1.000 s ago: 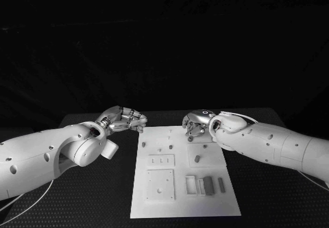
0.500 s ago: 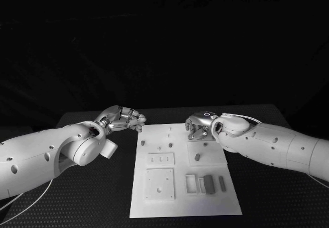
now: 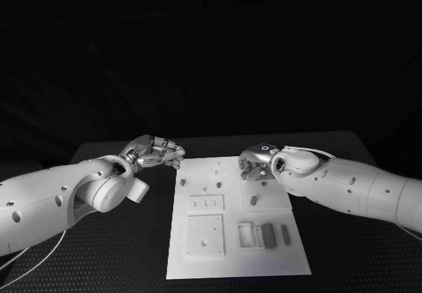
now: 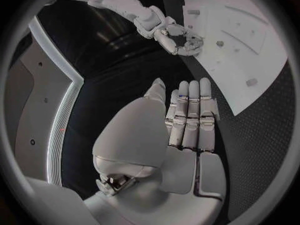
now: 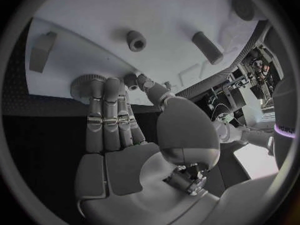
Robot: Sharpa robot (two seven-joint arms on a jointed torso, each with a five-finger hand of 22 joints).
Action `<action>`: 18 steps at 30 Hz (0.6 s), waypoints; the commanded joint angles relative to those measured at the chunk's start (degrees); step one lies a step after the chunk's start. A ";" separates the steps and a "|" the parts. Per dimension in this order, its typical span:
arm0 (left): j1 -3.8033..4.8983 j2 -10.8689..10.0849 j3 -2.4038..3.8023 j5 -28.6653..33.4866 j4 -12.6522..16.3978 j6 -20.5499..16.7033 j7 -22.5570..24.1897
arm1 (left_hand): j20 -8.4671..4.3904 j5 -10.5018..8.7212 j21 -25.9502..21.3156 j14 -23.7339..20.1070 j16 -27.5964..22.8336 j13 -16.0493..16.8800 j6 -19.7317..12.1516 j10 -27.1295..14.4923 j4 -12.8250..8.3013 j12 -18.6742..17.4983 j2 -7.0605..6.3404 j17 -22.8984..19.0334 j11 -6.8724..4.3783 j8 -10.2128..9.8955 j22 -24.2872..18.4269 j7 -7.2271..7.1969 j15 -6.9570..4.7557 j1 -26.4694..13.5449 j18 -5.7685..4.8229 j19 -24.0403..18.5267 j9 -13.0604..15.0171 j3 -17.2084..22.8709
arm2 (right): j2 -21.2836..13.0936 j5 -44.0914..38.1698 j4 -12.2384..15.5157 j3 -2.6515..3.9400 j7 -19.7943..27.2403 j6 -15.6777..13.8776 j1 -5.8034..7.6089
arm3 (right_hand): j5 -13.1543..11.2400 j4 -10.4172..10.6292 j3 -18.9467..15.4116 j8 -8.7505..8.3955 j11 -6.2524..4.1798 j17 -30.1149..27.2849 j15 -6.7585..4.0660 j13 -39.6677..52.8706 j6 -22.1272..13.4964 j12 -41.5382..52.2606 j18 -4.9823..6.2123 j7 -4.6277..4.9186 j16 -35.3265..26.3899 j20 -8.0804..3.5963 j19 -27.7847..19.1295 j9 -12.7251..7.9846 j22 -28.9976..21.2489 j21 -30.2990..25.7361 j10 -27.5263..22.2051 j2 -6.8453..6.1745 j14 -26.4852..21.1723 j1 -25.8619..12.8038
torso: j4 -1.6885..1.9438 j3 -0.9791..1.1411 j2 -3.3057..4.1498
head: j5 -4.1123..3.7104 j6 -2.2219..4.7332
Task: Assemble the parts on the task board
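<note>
No readable text, label, brand or number to be found, none on the task board point(image 3: 230, 244), none on the arms

The right hand point(image 3: 255, 162) covers the task board's point(image 3: 236, 262) far right corner; whether it touches a part is unclear

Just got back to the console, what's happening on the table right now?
The right hand is at the far edge of the white task board, its fingertips at a small round part there; whether it grips it is unclear. The left hand hangs beside the board's far left corner, holding nothing. Several grey parts sit on the board.
</note>
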 commanded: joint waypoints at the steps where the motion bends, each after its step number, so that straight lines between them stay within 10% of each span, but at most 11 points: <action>1: 0.08 0.00 0.05 0.55 0.18 0.79 0.49 | 0.30 0.03 -0.29 -0.07 -0.21 0.08 0.31 0.14 0.07 -0.37 -0.05 0.05 0.17 -0.27 0.07 0.14 0.41 -0.57 0.79 0.03 -0.06 0.06 | 0.10 -1.44 0.04 -0.19 -0.39 1.46 -0.06 | 0.38 0.16 0.11 -0.27 0.01 0.17 0.20 0.03 0.57 -0.25 1.14 0.05 0.30 -0.38 0.00 0.12 1.38 0.33 -0.11 -0.38 0.12 0.05 | 0.00 0.11 0.21 | 0.05 -0.10; 18: 0.09 -0.11 0.05 0.57 0.15 0.96 0.41 | 0.30 0.02 -0.33 -0.04 -0.35 0.20 0.32 0.18 0.06 -0.54 -0.11 0.17 0.18 -0.36 0.12 0.18 0.42 -0.75 0.81 0.01 -0.06 0.18 | 0.23 -3.82 -0.64 -0.40 -0.77 1.36 -0.38 | 0.38 -1.52 0.94 0.17 -0.87 2.37 -0.66 1.18 3.22 -0.19 1.14 -1.02 3.19 -1.16 0.14 1.00 1.47 3.93 2.63 2.38 0.79 3.52 | 0.07 0.27 0.60 | 0.16 -0.69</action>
